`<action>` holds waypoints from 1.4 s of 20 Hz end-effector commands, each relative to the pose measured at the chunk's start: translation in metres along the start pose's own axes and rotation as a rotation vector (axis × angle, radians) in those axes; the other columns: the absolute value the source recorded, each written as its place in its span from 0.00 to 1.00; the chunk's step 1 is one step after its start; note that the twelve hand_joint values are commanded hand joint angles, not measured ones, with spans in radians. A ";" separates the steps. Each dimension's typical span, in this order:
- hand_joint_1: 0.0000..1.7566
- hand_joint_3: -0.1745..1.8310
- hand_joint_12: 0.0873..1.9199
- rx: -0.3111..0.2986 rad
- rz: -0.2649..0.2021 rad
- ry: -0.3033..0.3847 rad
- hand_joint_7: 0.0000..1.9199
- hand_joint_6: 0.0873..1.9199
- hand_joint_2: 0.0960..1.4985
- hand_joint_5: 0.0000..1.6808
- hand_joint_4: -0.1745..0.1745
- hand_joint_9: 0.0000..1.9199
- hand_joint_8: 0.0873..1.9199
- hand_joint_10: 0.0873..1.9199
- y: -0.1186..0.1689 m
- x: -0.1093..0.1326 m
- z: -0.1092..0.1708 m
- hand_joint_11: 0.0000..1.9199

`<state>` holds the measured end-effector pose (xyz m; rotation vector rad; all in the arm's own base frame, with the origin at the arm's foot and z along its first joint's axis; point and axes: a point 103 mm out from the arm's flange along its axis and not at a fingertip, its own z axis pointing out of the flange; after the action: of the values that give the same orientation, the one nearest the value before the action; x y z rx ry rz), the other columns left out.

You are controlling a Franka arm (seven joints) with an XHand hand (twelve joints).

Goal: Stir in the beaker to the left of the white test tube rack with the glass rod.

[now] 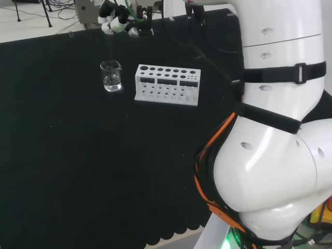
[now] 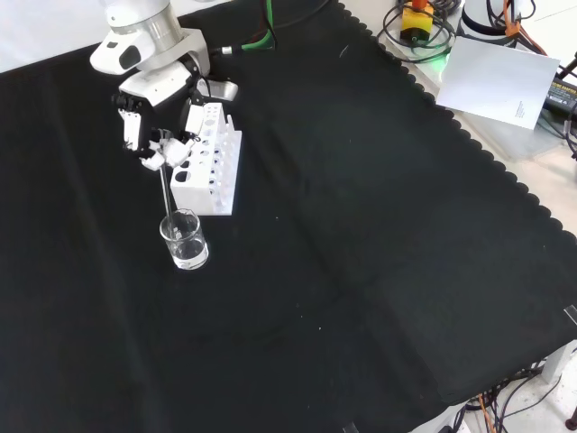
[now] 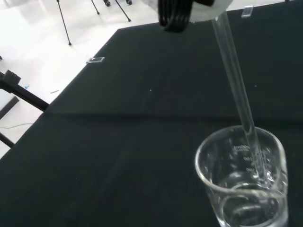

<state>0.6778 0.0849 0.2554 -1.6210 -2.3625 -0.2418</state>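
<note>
From the head view, my hand [image 1: 118,22] pinches the glass rod [image 1: 110,47] above the beaker [image 1: 111,76], which stands just left of the white rack [image 1: 167,84]. From the front, the rod [image 2: 167,193] drops into the beaker [image 2: 185,240] before the rack [image 2: 206,161]. At my wrist, the rod's [image 3: 236,85] tip sits inside the beaker [image 3: 244,182], in clear liquid.

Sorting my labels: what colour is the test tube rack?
White, seen best in the head view: the test tube rack.
</note>
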 end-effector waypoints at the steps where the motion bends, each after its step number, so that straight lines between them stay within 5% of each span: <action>1: 0.73 0.32 0.38 -0.007 0.031 0.002 0.53 0.42 0.57 0.57 0.00 0.81 0.69 0.50 -0.033 -0.010 -0.005 0.86; 8: 0.73 0.32 0.38 -0.008 -0.010 0.012 0.53 0.42 0.57 0.57 0.00 0.81 0.69 0.50 -0.030 0.022 0.001 0.86; 15: 0.73 0.32 0.38 0.003 -0.049 0.014 0.53 0.42 0.57 0.57 0.00 0.81 0.69 0.51 0.009 0.039 0.003 0.86; 21: 0.73 0.32 0.38 0.003 -0.036 0.016 0.53 0.42 0.57 0.57 0.00 0.81 0.69 0.51 0.021 0.021 -0.001 0.86; 28: 0.73 0.32 0.38 -0.022 0.035 0.010 0.53 0.42 0.57 0.57 0.00 0.81 0.69 0.51 -0.004 -0.013 -0.018 0.86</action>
<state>0.6961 0.0994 0.2691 -1.6034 -2.3828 -0.2852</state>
